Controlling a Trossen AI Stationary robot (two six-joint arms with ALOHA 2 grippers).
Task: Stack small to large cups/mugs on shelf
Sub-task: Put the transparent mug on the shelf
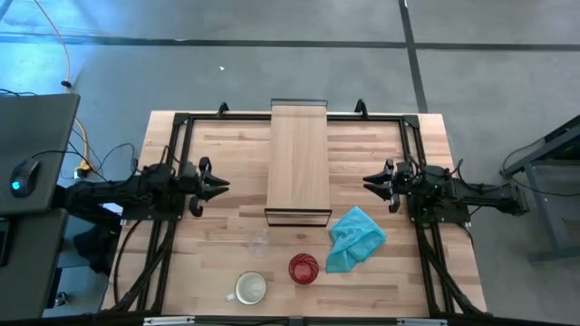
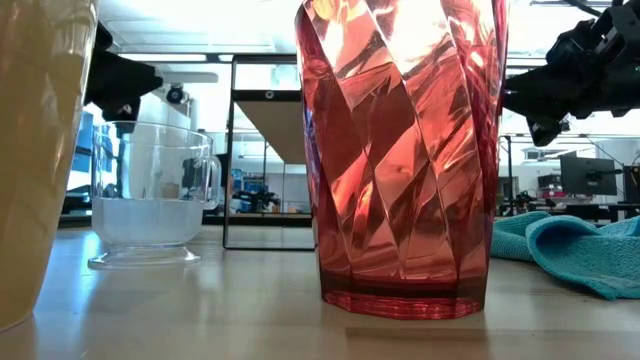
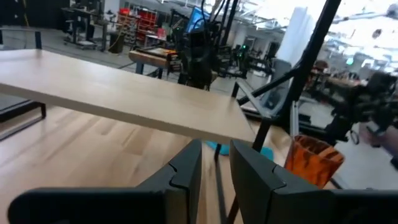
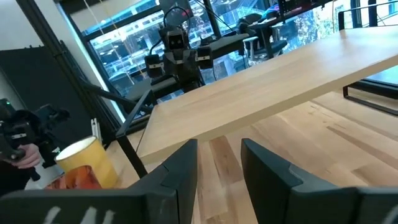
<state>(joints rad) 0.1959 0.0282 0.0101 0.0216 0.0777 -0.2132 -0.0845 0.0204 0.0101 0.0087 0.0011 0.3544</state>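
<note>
The shelf (image 1: 299,163) is a long light-wood board on a dark frame, standing mid-table and reaching to the far edge. Near the table's near edge stand the small clear glass (image 1: 259,243), the red translucent cup (image 1: 304,268) and the cream-white mug (image 1: 251,288), each upright on its base. In the low view the red cup (image 2: 405,150) fills the middle, with the glass (image 2: 150,200) to its left and the mug (image 2: 40,150) at the picture's edge. My left gripper (image 1: 217,186) hovers open left of the shelf. My right gripper (image 1: 372,181) hovers open to its right.
A crumpled teal cloth (image 1: 355,237) lies right of the red cup, near the shelf's near right corner. Dark frame rails (image 1: 172,163) run along the table's left, right and far sides. Bare tabletop (image 1: 227,154) lies between each gripper and the shelf.
</note>
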